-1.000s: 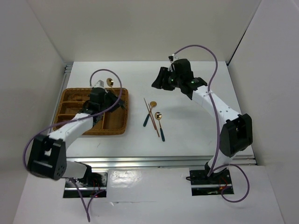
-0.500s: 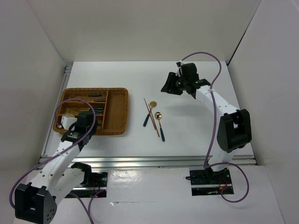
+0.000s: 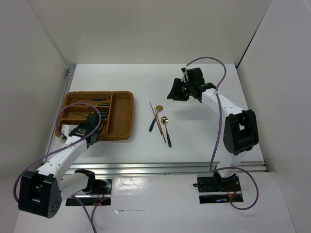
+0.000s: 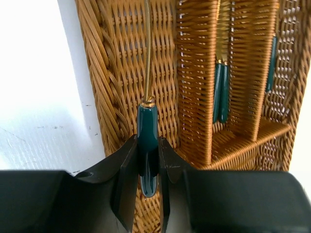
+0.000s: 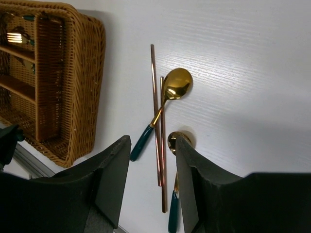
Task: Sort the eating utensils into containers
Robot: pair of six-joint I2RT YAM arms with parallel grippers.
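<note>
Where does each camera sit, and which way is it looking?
Top external: high behind the robot, looking down on the table; left arm and right arm show.
Left wrist: on the left arm, looking down past the left gripper, shut on a teal-handled utensil, into the wicker tray.
Right wrist: on the right arm, looking down through the open right gripper at two spoons and chopsticks.
Shared: all three see the tray.
</note>
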